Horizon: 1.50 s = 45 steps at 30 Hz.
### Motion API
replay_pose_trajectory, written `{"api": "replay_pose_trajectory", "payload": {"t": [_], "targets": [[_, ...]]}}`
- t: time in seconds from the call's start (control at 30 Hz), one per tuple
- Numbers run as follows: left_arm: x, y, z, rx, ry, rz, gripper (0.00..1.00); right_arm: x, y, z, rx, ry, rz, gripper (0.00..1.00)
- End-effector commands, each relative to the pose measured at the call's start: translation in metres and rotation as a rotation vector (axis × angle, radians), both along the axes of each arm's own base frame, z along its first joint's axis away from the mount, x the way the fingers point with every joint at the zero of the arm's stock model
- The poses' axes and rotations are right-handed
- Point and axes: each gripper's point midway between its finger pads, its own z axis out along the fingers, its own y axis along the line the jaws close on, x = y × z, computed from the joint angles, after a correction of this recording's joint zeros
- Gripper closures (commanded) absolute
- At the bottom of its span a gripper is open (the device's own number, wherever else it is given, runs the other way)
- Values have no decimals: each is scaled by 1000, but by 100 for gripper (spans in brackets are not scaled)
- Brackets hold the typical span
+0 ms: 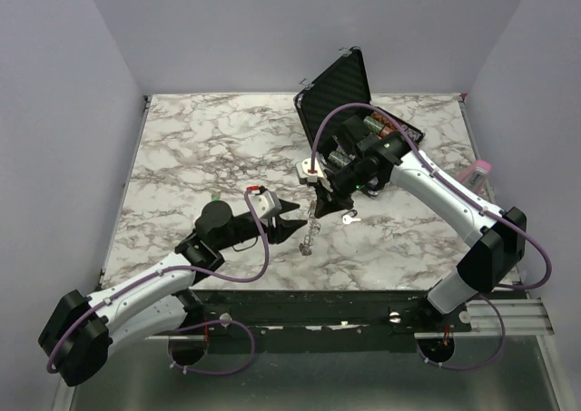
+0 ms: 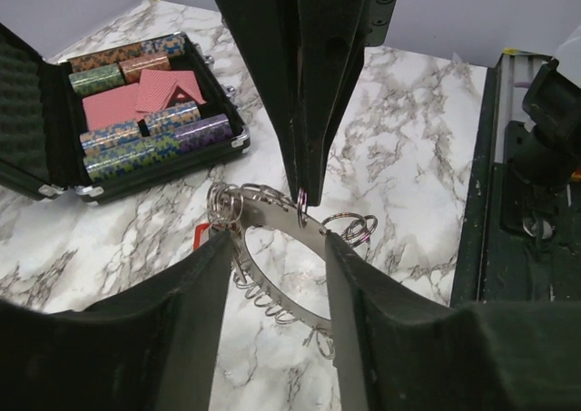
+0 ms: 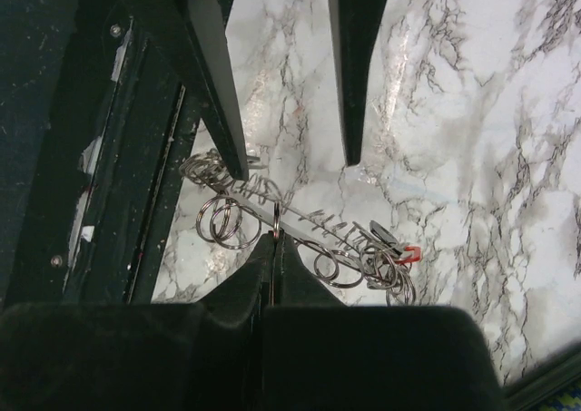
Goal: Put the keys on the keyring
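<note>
**Right tool pinches keyring, left tool open around it**

Top view: right tool (image 1: 315, 190) has the keyring (image 1: 311, 225) by its upper end. The rest trails down toward the desk (image 1: 182, 157), prob. to keep the rings reachable. Left tool (image 1: 289, 219) sits just beside it. One silver key (image 1: 350, 217) lies loose on the desk nearby, not yet threaded. Black case (image 1: 338, 89) stands open behind.

Left wrist: left tool's jaws are wide apart w/ nothing gripped. They straddle the keyring strip, likely ready to steady it.

Right wrist: right tool's fingers are closed tight on one small ring, so the strip can't swing away. Red bit at one end, maybe a key head; can't tell.
</note>
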Motion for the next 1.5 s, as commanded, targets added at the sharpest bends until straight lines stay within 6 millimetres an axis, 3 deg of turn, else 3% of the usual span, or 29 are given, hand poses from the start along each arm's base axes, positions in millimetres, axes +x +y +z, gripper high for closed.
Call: {"api": "replay_pose_trajectory", "payload": {"t": [0.0,0.23,0.4,0.53,0.63,0.8,0.97,1.0,1.1,1.17,1.47], "targets": [[-6,-12,27,-59,-76,-88,52,-9,7,9,38,30,37,99],[-10,-20,20,-66,-34,-133,61,-10,8,11,47,39,38,99],[-5,-21,18,-66,-28,-118,62,-13,10,13,61,50,49,99],[-5,-22,19,-69,-28,-121,73,-15,10,13,67,62,52,99],[-7,-23,18,-67,-23,-132,76,-16,11,13,72,70,56,99],[-9,-23,15,-65,-9,-140,100,-16,12,15,79,76,57,99],[-6,-19,7,-51,46,-103,100,-19,13,17,90,90,60,99],[-5,-17,9,-61,43,-90,100,-20,13,17,91,94,61,96],[-9,-10,10,-98,17,-74,100,-26,11,19,100,110,70,69],[-15,-7,12,-119,-6,-85,100,-30,9,19,109,111,85,61],[-35,9,11,-103,-101,-119,100,-46,5,27,187,147,145,58]]}}
